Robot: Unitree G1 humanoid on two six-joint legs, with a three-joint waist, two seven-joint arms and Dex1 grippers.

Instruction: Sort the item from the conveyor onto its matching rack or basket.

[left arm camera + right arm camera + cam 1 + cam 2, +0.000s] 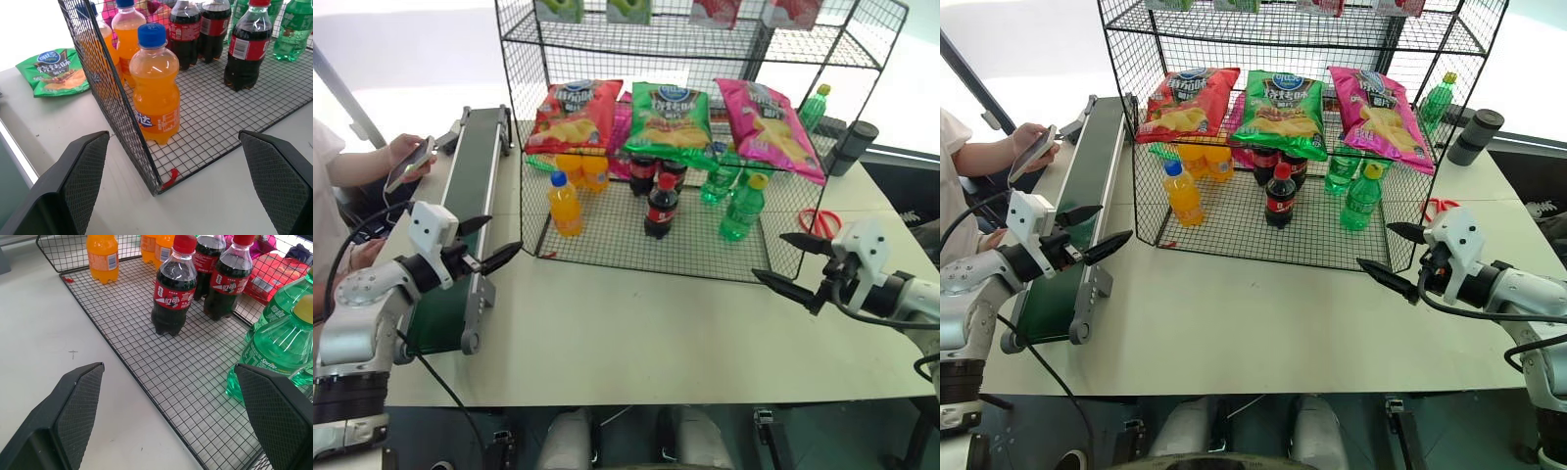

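Both grippers hover empty over the table in front of the rack (705, 147), jaws spread wide: left gripper (481, 242) by the rack's front-left corner, over the conveyor's (470, 176) near end, right gripper (793, 262) by its front-right corner. Pink chip bag (769, 125) already lies on the rack's middle tier, right end, beside the green chip bag (671, 119) and red chip bag (576, 115). Belt looks bare. Best move, likely: keep jaws open and arms clear of the wire until a new item comes.

Glossy plastic chip bag (768, 125), black wire rack (705, 257)
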